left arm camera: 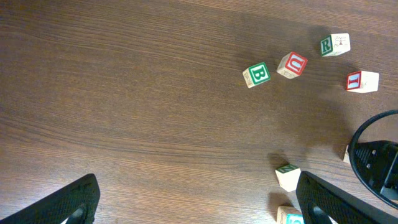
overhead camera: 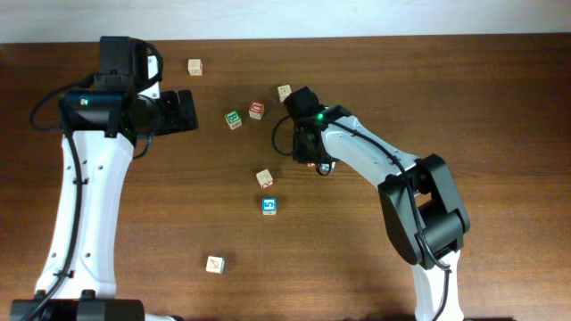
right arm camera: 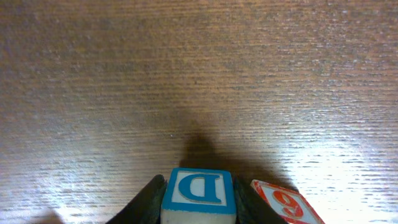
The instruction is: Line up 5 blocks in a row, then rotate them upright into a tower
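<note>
One red block (right arm camera: 285,203) flanks the D block (right arm camera: 198,186) in right claw (right arm camera: 200,200).

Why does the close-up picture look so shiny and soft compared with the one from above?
Right wrist view: pale glare on the table low at both sides, a dark shadow behind the D block, grain softer farther off. Overhead view: even light, everything sharp.

Overhead is looking straight down at the whole surface (overhead camera: 500,89); each wrist camera is facing past its jaws, the right nearest, the left sharing the green B block (left arm camera: 256,74) ahead.
</note>
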You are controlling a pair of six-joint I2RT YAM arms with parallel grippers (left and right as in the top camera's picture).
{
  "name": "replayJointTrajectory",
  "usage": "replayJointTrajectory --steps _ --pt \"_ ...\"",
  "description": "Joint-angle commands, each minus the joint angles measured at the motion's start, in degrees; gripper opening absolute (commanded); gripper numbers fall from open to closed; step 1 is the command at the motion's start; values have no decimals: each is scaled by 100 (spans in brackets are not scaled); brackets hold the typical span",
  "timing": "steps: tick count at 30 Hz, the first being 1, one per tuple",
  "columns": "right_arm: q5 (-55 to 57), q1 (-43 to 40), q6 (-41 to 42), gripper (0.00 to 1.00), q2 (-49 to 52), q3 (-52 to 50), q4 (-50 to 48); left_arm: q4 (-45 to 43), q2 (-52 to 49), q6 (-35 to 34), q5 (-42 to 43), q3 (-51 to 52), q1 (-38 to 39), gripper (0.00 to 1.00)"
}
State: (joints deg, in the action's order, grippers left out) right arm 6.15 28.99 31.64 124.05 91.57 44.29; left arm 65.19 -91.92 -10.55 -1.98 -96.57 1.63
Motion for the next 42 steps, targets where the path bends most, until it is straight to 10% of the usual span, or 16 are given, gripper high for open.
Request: replayJointTrajectory --steps 1,20,32,42 --pt "-79 -24 79 40 -4 208 216 7 -52 -13 -63 33 -4 99" --pt "-1303 691 -1606 63 492 1447 822 7 -52 -13 -63 33 -4 99" --pt "-1355 931 -1790 44 758 1447 903 7 -52 -13 -63 33 -4 99" --pt "-1668 968 -1961 64 713 1453 1029 7 -52 -15 -63 33 -4 99"
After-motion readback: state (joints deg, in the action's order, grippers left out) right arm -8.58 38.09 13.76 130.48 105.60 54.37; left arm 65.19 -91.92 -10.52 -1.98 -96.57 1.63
